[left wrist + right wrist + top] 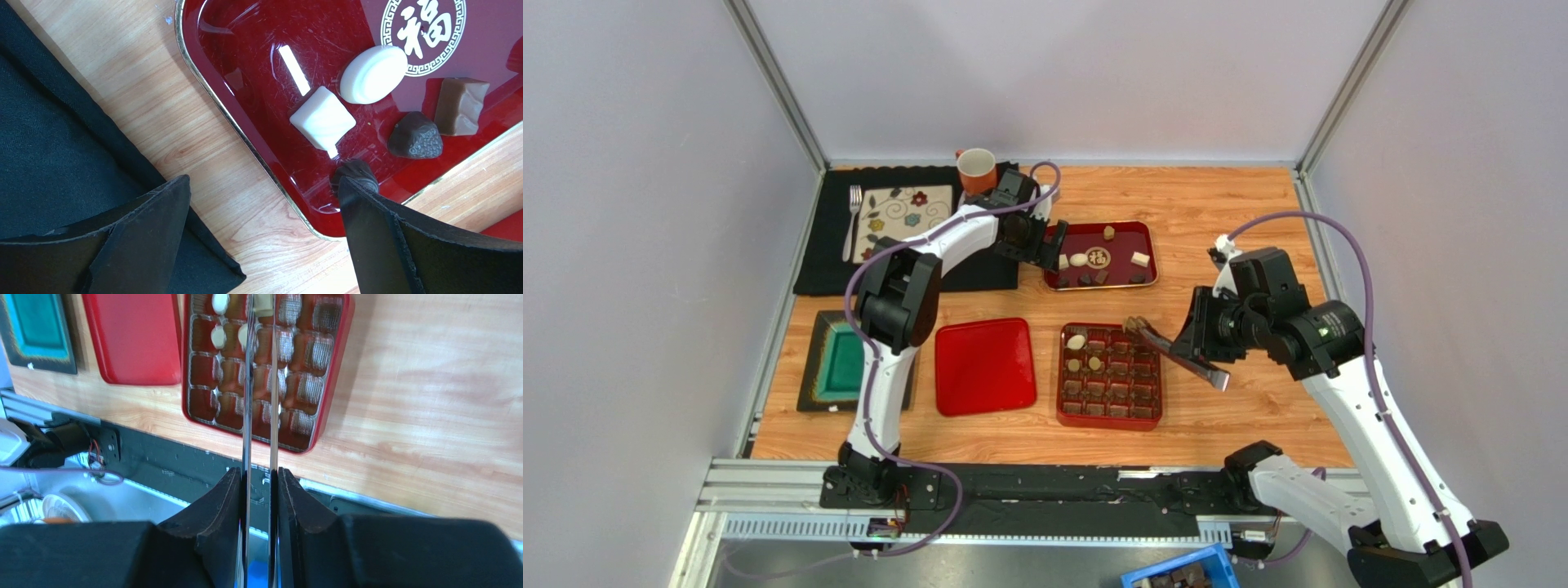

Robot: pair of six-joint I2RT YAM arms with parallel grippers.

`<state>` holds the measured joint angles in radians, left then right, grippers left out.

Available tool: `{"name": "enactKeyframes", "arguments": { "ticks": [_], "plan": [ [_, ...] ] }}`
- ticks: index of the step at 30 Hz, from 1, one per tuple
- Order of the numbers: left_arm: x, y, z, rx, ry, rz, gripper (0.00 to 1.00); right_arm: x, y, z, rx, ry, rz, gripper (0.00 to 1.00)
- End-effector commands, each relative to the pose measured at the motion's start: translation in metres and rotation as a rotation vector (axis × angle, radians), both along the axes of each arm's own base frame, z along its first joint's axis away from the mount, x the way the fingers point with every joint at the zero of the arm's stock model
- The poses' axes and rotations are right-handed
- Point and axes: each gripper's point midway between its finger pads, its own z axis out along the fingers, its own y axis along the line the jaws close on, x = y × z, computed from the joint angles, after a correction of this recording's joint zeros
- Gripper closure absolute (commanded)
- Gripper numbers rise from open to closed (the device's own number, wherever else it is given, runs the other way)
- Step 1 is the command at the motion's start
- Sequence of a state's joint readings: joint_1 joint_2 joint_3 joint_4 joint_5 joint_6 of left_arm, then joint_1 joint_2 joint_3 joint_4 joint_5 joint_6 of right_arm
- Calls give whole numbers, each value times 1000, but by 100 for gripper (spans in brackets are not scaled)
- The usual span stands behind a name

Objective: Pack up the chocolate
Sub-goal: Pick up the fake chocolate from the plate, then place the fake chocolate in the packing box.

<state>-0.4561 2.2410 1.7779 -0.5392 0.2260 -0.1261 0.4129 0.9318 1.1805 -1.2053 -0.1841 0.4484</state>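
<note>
Over red gridded box (344, 355), right end effector (259, 478) pinches metal tongs (247, 404) carrying pale chocolate (264, 301): placing step. Next: lower into vacant cell, release. Left end effector (264, 187) spread over dark red tray (245, 55) corner.

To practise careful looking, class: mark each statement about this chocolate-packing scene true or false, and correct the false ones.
1. The left gripper is open at the edge of the emblem tray. True.
2. The emblem tray holds only dark pieces. False: a white square piece and a white round piece lie in it too.
3. The right gripper holds metal tongs over the gridded box. True.
4. The mug stands inside the gridded box. False: it stands at the far edge of the black mat.
</note>
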Motion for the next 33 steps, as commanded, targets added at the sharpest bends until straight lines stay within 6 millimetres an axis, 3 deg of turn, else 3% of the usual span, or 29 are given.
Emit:
{"name": "enactKeyframes", "arguments": {
  "ticks": [1, 13, 24, 33],
  "plan": [
    [6, -3, -1, 17, -20, -10, 1, -24, 2, -9, 25, 78, 11, 73],
    [-5, 1, -13, 61, -12, -32, 1, -41, 1, -19, 16, 124, 31, 73],
    [-11, 8, -13, 83, -23, -45, 1, -36, 8, -29, -7, 134, 49, 71],
    [-13, 9, -8, 81, -37, -58, 1, -28, 5, -27, -35, 112, 39, 63]
  ]
}}
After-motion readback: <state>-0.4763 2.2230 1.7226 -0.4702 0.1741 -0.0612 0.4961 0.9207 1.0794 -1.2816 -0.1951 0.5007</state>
